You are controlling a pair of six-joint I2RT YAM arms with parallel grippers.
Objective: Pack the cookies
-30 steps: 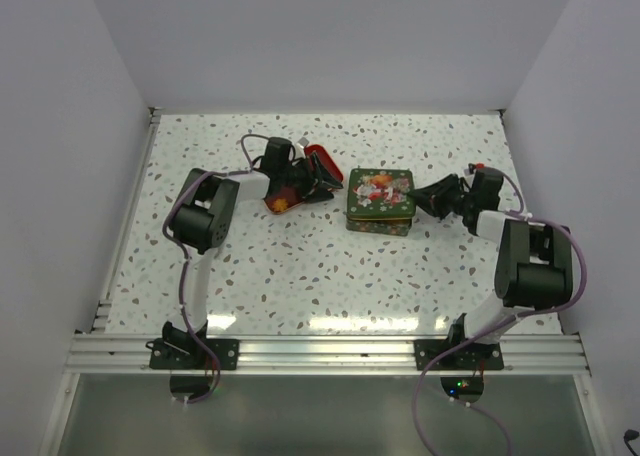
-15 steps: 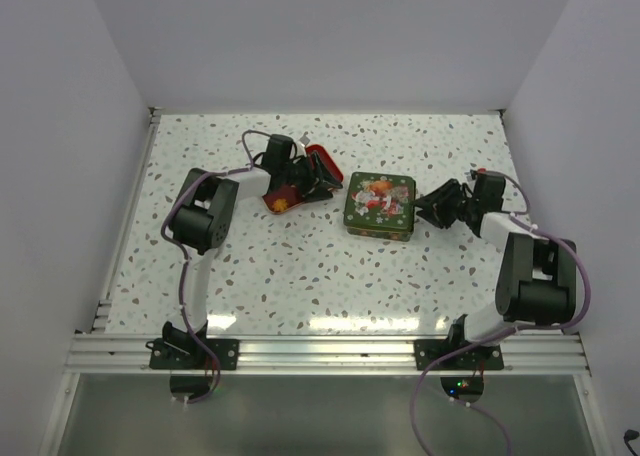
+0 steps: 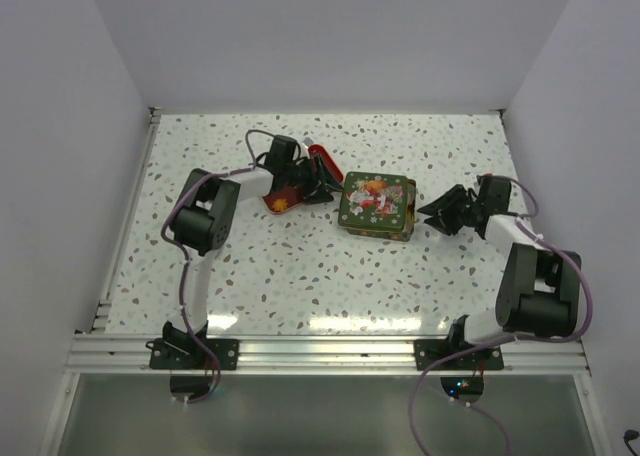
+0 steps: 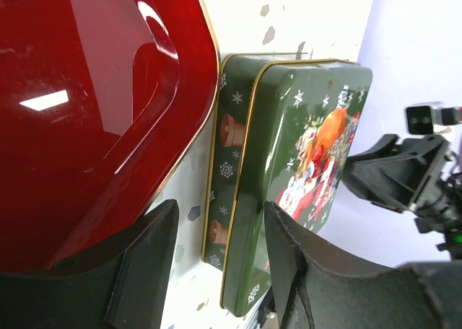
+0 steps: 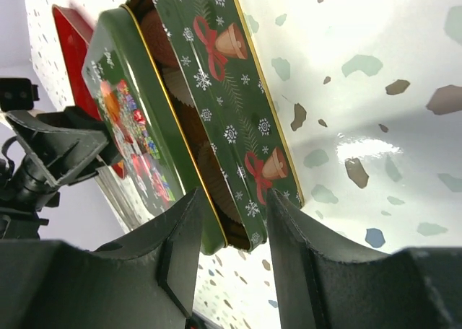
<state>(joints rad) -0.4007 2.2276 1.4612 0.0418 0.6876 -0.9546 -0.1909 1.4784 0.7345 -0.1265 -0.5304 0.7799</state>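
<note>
Right gripper (image 5: 232,199) is held parted just right of the green Christmas-printed metal tin (image 5: 238,91), its skewed lid (image 5: 119,105) dead ahead. A red tray is seen left of the tin, beside the left gripper (image 4: 220,213), whose grip cannot be told.

My left arm (image 3: 205,221) and right arm (image 3: 530,276) are white links with bulky black joints. Each trails a looping purple-grey cable (image 3: 183,276) back from its tool. My left tool (image 4: 216,271) and right tool (image 5: 227,264) have matte black, angular fingers (image 4: 144,271).
</note>
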